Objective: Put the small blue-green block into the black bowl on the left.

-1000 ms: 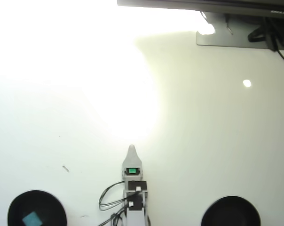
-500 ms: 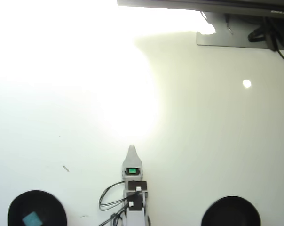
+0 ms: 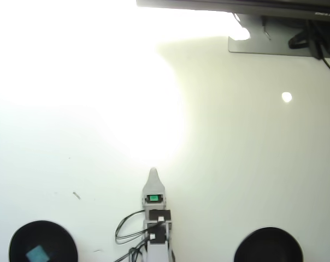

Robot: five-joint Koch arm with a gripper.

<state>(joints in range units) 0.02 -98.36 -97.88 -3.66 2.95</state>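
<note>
I seem to sit in an office or home desk setup: at the far right edge of the plain white table point(image 3: 236, 164) stands a flat grey monitor base point(image 3: 263, 43) with tangled black cables point(image 3: 315, 41).

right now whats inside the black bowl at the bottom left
The small blue-green block lies inside the black bowl, on its dark floor, in the overhead view. The bowl's lower part is cut off by the picture edge, so that part stays unseen.

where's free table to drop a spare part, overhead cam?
Bare table between the gripper and the grey plate at top right; also between the arm and each bowl. The upper left is washed out by glare, so unclear. Taken: the black bowl holding the small blue-green block, and the second bowl.
</note>
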